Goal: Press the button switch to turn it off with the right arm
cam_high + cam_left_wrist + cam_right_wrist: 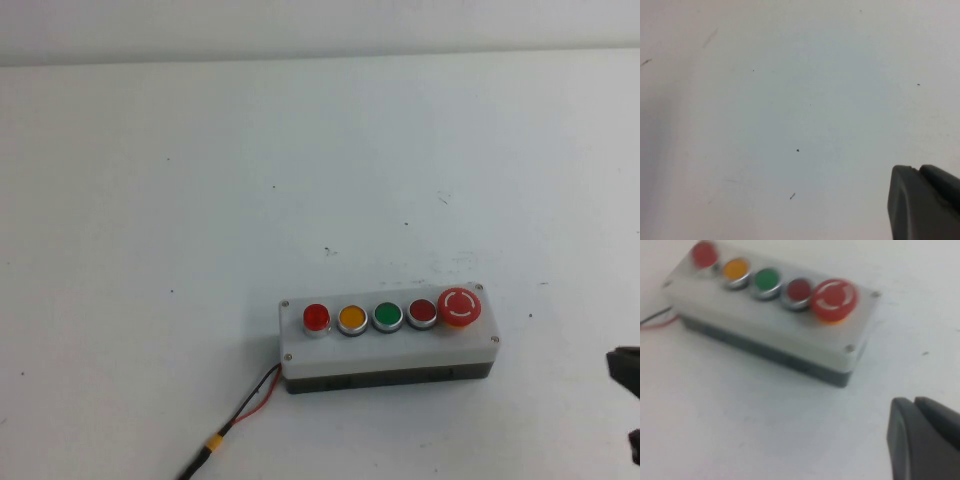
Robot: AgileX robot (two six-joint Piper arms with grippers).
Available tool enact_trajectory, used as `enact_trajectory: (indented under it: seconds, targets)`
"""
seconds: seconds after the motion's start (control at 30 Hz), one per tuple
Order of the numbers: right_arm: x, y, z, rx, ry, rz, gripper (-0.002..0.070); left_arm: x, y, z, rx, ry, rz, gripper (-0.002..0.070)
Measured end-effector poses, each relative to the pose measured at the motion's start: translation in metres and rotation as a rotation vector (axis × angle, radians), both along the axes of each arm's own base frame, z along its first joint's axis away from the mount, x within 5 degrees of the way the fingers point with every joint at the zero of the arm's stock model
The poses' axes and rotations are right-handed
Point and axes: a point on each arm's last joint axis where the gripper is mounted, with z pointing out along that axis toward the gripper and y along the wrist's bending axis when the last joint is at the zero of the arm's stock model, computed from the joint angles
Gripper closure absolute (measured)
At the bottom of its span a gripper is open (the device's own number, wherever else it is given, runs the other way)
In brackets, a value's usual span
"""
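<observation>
The button switch [316,318] is a small bright-red round button with a silver rim. It sits at the left end of a light grey box [390,347] and also shows in the right wrist view [704,254]. My right gripper [914,401] is shut and empty, hanging above the table to the right of the box and well clear of it. Only its black tip [625,372] shows at the right edge of the high view. My left gripper [919,169] is shut and empty over bare table, and is out of the high view.
In line to the right of the switch are an orange button [352,319], a green button [388,317], a darker red button [423,313] and a large red mushroom button [460,306]. Red and black wires [245,408] run from the box's left end toward the front edge.
</observation>
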Motion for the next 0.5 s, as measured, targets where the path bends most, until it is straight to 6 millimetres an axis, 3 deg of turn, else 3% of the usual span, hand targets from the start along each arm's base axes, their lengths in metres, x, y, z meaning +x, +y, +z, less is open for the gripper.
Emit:
enact_trajectory:
  seconds: [0.23, 0.5]
  targets:
    - [-0.011, -0.049, -0.04, 0.097, -0.162, -0.315, 0.0692, 0.0, 0.0, 0.0, 0.0, 0.0, 0.0, 0.0677]
    - [-0.043, -0.072, -0.07, 0.191, -0.455, -0.48, 0.0692, 0.0, 0.0, 0.0, 0.0, 0.0, 0.0, 0.0677]
